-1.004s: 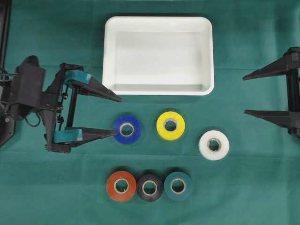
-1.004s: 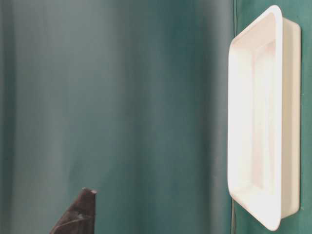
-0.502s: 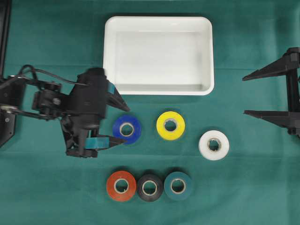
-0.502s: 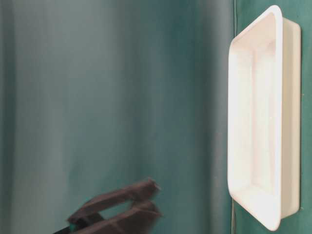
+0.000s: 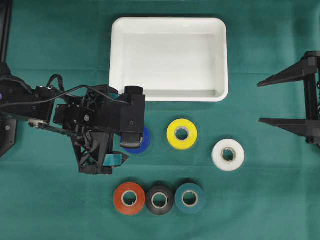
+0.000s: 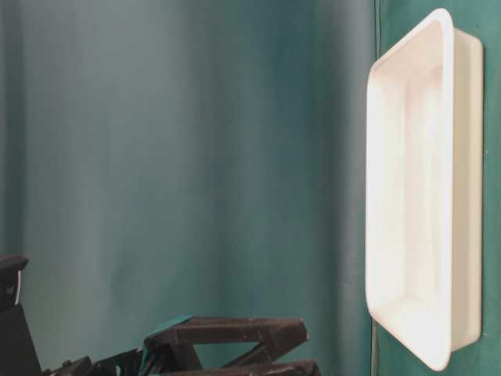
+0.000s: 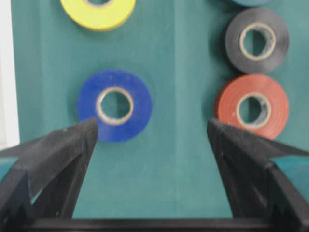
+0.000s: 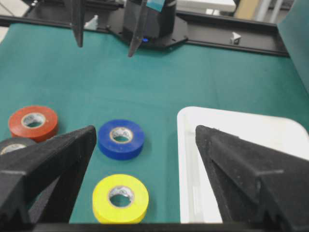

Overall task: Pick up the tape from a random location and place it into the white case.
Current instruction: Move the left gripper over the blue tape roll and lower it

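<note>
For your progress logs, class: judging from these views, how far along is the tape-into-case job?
Barely begun. Done: nothing; the white case holds no tape. In hand: the left claw, open, is above the table by the blue tape, gripping nothing. The right claw sits open at the side. Left: grasp, lift, place in the case.

The black left end effector (image 5: 118, 145) has teal tape on long tapered fingers (image 7: 60, 145), looping black cables and lattice bracing.

The black left gripper (image 5: 116, 131) hangs over the round blue tape roll (image 5: 143, 142), just below the shallow white plastic case (image 5: 169, 59).
</note>
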